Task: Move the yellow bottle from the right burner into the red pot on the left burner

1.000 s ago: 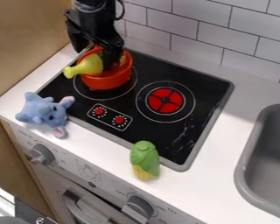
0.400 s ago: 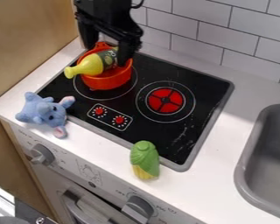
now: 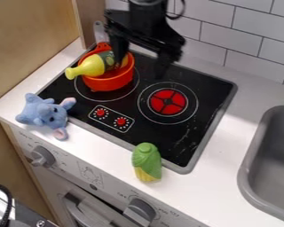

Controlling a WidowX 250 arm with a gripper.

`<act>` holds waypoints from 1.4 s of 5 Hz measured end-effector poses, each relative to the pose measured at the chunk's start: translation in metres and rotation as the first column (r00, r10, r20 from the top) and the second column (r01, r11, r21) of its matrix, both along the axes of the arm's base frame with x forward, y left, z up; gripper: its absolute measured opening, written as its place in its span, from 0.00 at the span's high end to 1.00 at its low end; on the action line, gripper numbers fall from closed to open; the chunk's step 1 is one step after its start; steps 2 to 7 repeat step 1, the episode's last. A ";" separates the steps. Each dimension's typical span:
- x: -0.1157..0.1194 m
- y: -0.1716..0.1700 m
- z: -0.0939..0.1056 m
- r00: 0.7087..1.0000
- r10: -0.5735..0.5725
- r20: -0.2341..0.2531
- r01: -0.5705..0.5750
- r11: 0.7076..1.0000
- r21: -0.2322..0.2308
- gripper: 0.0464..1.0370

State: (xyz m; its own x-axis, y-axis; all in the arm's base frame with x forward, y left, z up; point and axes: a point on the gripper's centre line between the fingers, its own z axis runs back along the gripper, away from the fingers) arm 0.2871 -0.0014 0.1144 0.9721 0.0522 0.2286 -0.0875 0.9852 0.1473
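1. I have the yellow bottle [image 3: 90, 66] lying aslant in the orange-red pot [image 3: 110, 83], on the left part of the black hob [image 3: 200, 91]. Its neck points down and left in my view, out over the rim towards the hob's left edge; its long axis runs from there up and right to the dark-labelled body inside the pot.
2. My gripper [image 3: 140, 66] is open, its two fingers spread wide with nothing between them. It hangs above the back of the hob, just up and right of the pot.
3. For room, I see bare black surface between the red burner [image 3: 167, 102] and the hob's right edge. White counter [image 3: 230, 133] runs on from that edge to the grey sink [image 3: 247, 177].
4. The tiled wall [image 3: 251, 40] bounds the back, and a wooden panel [image 3: 85, 22] rises behind the pot on the left, close to my work.
5. A blue plush elephant [image 3: 45, 113] lies by the hob's front left corner, and a toy corn cob [image 3: 146, 162] sits beside its front edge, near the front right corner.
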 end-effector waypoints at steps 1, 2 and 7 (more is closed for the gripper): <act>-0.003 -0.019 0.003 0.999 0.032 0.028 -0.031 0.999 -0.041 0.04; -0.003 -0.019 0.003 0.999 0.032 0.028 -0.031 0.999 -0.041 0.04; -0.003 -0.019 0.003 0.999 0.032 0.028 -0.031 0.999 -0.041 0.04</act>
